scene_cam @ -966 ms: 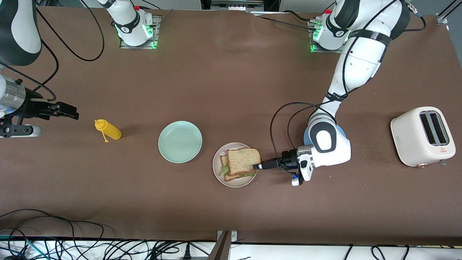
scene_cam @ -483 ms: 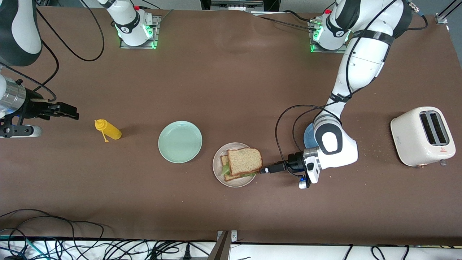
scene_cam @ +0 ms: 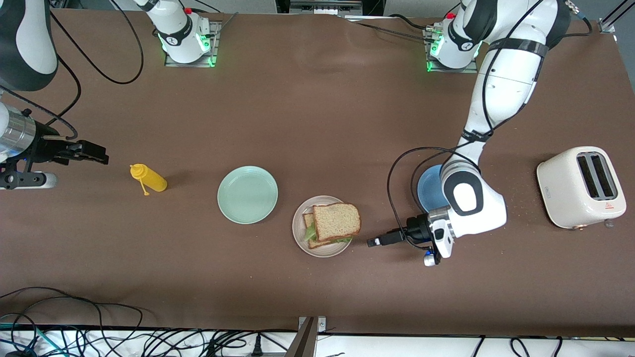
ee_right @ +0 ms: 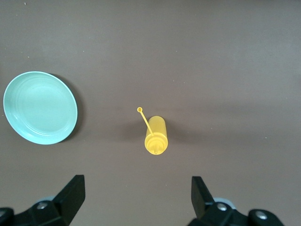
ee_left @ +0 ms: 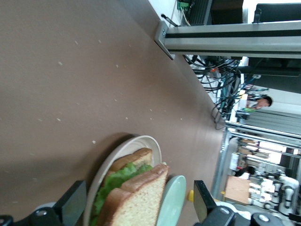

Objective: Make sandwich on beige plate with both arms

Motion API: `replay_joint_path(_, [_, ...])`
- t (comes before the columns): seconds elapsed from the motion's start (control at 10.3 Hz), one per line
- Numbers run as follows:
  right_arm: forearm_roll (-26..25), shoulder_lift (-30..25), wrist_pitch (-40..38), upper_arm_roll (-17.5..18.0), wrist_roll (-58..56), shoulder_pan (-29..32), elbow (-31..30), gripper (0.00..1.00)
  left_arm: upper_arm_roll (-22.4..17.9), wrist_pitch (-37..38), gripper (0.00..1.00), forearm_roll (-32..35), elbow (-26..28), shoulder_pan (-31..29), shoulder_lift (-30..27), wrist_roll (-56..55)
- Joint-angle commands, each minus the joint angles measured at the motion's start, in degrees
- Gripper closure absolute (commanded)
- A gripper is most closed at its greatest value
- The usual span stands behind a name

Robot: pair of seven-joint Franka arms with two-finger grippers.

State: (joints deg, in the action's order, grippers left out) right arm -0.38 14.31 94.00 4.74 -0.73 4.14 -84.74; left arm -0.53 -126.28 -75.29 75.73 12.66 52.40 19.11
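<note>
Front view: the sandwich sits assembled on the beige plate, two slices of brown seeded bread with green lettuce showing at the edge between them. The left gripper is low over the bare table just beside the plate, toward the left arm's end, pointing at the sandwich and clear of it; its fingers are spread and hold nothing. The left arm's wrist partly covers a blue plate. A white toaster stands well apart from the left gripper, toward the left arm's end. The right gripper hangs at the right arm's end of the table, near a yellow squeeze bottle standing upright; here its fingers look close together. A mint-green plate lies between the bottle and the beige plate.

Left wrist view: both black fingertips of the left gripper stand wide apart, with the sandwich and the rim of the beige plate ahead of them, not touched. The mint-green plate's edge shows past the sandwich.

Right wrist view: the right gripper is parted and empty, high above the table. The yellow squeeze bottle stands below, ahead of the fingers, with its cap strap sticking out. The mint-green plate lies off to one side.
</note>
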Motion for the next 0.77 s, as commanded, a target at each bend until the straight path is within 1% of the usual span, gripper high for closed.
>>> replay_joint_path(0.0, [0.3, -0.6, 0.7, 0.4, 0.2, 0.3, -0.8, 0.0, -2.8, 1.5, 0.0, 16.4, 1.3, -0.4, -3.3, -6.6])
replay_joint_path(0.19, [0.3, -0.5, 0.7, 0.4, 0.2, 0.3, -0.8, 0.0, -2.9, 6.5, 0.0, 28.5, 1.2, -1.5, -6.6, -13.3])
replay_joint_path(0.29, [0.3, -0.6, 0.7, 0.4, 0.2, 0.3, -0.8, 0.0, -3.0, 9.1, 0.0, 33.4, 1.2, -1.7, -8.0, -14.9])
replay_joint_path(0.58, [0.3, -0.6, 0.7, 0.4, 0.2, 0.3, -0.8, 0.0, -5.4, 18.3, 0.0, 50.8, 1.3, -2.1, -13.8, -20.8])
replay_joint_path(0.68, [0.3, -0.6, 0.7, 0.4, 0.2, 0.3, -0.8, 0.0, -5.5, 21.7, 0.0, 56.9, 1.3, -2.1, -15.6, -22.3])
